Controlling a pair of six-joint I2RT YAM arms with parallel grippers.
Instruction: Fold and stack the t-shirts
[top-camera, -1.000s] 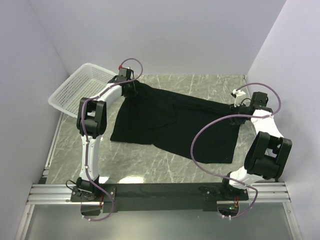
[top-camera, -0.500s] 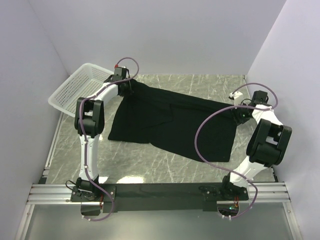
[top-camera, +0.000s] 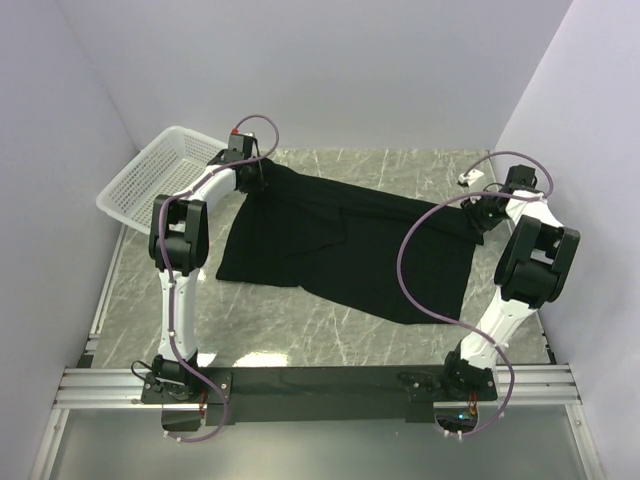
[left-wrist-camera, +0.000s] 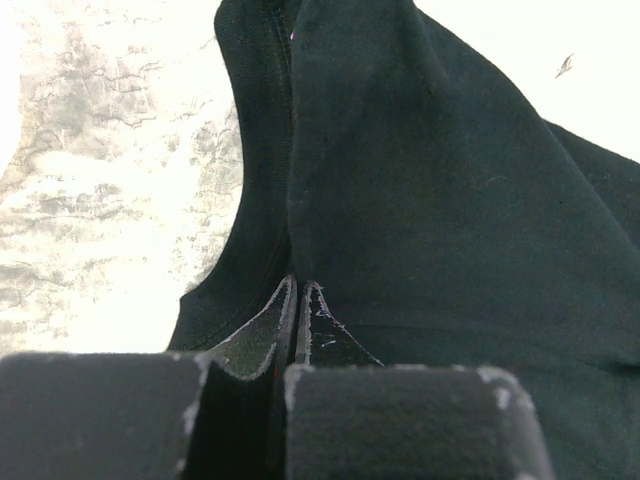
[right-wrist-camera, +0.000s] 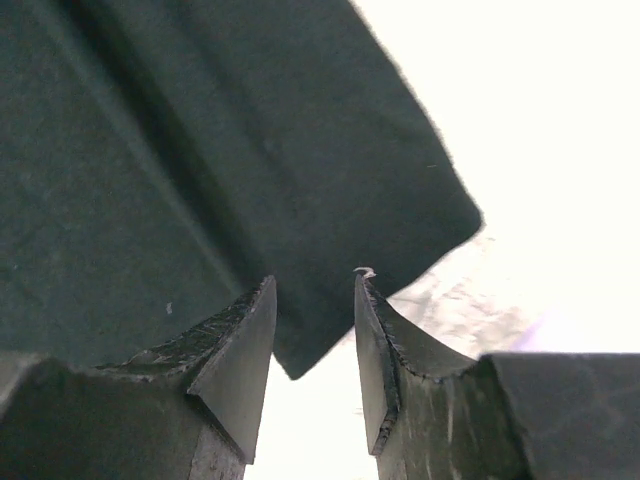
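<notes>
Top external view: the t-shirt (top-camera: 345, 245) lay limp and light. The left gripper (left-wrist-camera: 298, 287) seemingly pinched its far-left corner; the right gripper (right-wrist-camera: 315, 277) gaped half-open at the right corner, the sensible hold.

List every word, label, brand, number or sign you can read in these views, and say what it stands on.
None: no readable text in any view.
The black t-shirt shows no print or legible tag.
The white basket and the marble table carry no lettering.
</notes>
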